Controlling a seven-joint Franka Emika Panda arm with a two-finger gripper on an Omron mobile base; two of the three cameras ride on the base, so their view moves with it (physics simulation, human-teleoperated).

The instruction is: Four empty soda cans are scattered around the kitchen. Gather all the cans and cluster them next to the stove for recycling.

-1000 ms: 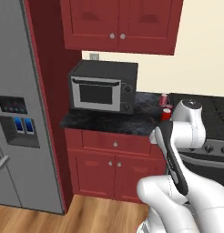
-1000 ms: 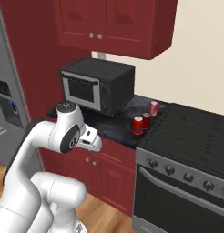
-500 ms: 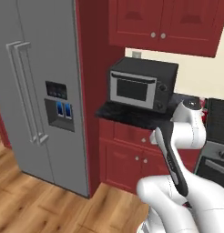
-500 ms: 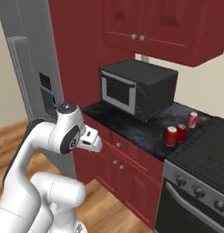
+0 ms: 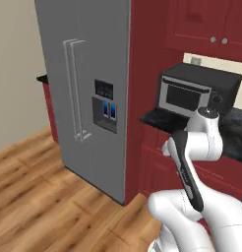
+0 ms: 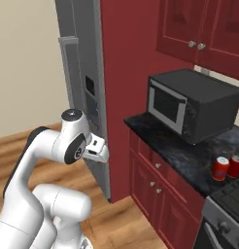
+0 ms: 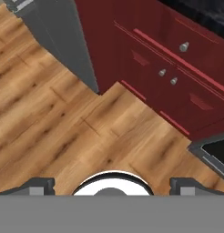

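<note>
Two red soda cans (image 6: 221,168) with silver tops stand close together on the black marbled countertop (image 6: 189,160), right beside the stove (image 6: 227,206) at the frame's lower right edge. My gripper (image 6: 99,150) is folded in close to the arm, far left of the cans and well off the counter. In the hand view the gripper (image 7: 111,185) is open with nothing between its fingertips (image 7: 41,184); it looks down at the wood floor and the red base cabinets (image 7: 168,68). A dark corner of the stove (image 7: 213,151) shows at the right.
A black microwave (image 6: 194,104) sits on the counter left of the cans. A tall grey refrigerator (image 5: 88,93) with a dispenser stands left of the red cabinet column. Wood floor (image 5: 39,197) stretches in front, with a cream wall (image 6: 24,63) beyond.
Both base views have swung left as the base turned: the refrigerator has come into view, and the microwave and cans have slid right. The arm holds the same folded pose.
</note>
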